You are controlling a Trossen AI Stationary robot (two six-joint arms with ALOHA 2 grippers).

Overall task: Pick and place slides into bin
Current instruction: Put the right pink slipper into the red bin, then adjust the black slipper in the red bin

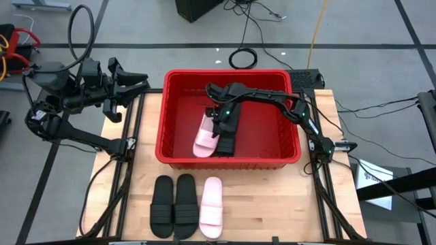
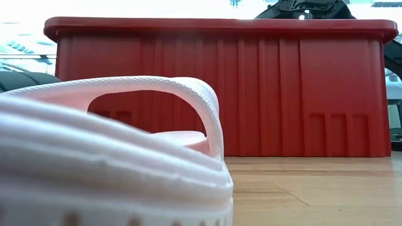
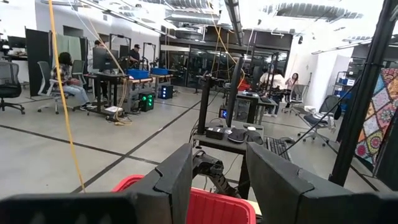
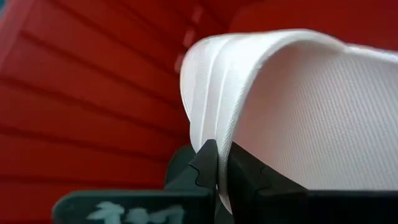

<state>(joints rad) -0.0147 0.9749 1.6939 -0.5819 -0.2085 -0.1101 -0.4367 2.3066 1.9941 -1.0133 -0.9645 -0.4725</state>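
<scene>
The red bin [image 1: 178, 119] stands mid-table and fills the back of the low view [image 2: 220, 88]. My right gripper [image 1: 216, 121] reaches down into it and is shut on a pale pink slide [image 1: 204, 139]. A black slide [image 1: 227, 138] lies beside that one in the bin. Two black slides [image 1: 162, 205] [image 1: 185, 205] and a pale pink slide [image 1: 212, 206] lie flat on the table in front of the bin. That pink slide fills the near part of the low view [image 2: 113, 157]. My left gripper [image 1: 136, 82] is open and empty, off the table's far left corner. My right gripper pinches a thin curved ribbed edge of the pale pink slide [image 4: 214, 134] between its two fingers; it looks like the strap's edge. The fingers come from above, slanting down into the bin. The slide's lower end [image 1: 201, 151] sits low by the bin's near wall; whether it rests on the floor I cannot tell.
The bin's tall walls [image 2: 314, 94] surround my right gripper. Bare wooden table [image 1: 272, 204] lies to the right of the three slides in front of the bin. Cables and a coiled cord [image 1: 242, 58] lie on the floor beyond the table.
</scene>
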